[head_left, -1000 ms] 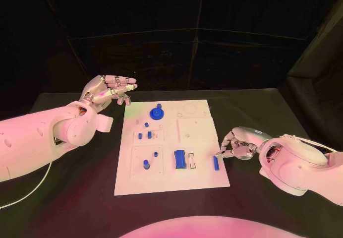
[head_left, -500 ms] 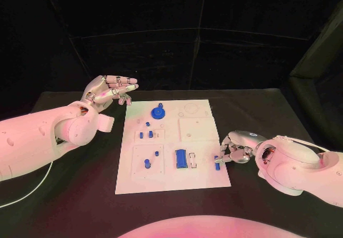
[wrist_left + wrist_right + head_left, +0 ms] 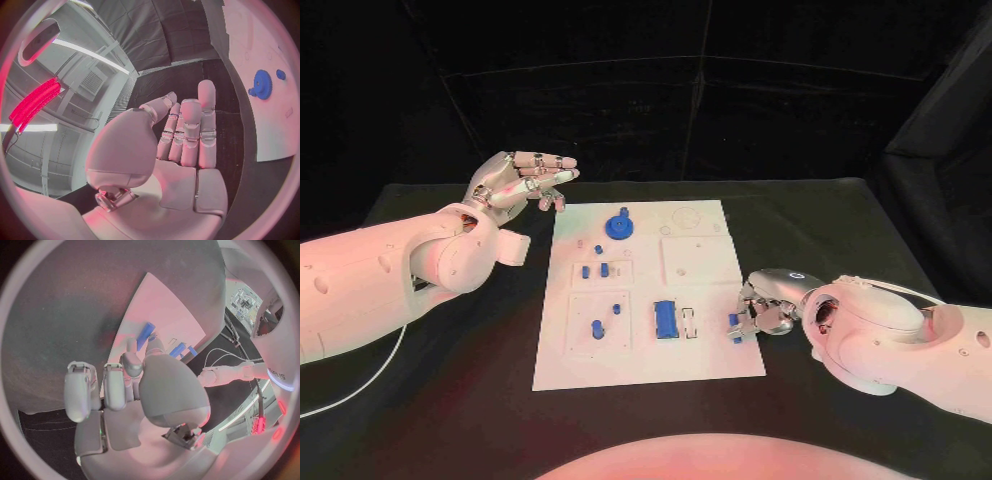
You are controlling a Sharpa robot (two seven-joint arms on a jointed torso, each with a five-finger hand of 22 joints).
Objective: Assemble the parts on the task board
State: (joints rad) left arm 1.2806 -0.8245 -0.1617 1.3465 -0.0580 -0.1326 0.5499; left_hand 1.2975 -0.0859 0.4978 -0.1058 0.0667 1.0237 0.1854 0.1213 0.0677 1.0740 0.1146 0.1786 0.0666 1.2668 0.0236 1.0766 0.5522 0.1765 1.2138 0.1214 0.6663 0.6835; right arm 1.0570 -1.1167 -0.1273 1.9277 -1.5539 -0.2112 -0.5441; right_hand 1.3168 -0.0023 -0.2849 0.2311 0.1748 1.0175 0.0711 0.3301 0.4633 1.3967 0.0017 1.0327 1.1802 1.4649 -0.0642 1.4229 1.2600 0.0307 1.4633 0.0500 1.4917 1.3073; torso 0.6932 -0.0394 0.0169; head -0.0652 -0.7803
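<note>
1. The blue peg, a slim upright piece, stands at the right edge of the task board, just beside the tall blue block and the white slotted piece next to it. 1.0 s ago it stood in about the same spot; now it sits there with the right hand on it.

2. The right hand has drawn in over the board's edge across the last 1.0 s, arm following. Its fingertips now pinch the peg; the right wrist view shows the blue peg lying just past the curled fingers. Contact looks like a light pinch, not a full wrap.

3. Judgement: the peg is being picked up or re-seated. It is not yet clear of the board, so the step is in its grasp stage. Most other parts remain in place: the blue gear at the far end, small pegs in the left column.

4. The left hand has not moved in 1.0 s. It is raised off the counter beyond the board's far left corner, fingers loosely apart, holding nothing. The left wrist view confirms an empty palm, gear visible beyond.

5. Risk: the peg is thin and may tip if the pinch slips.
</note>
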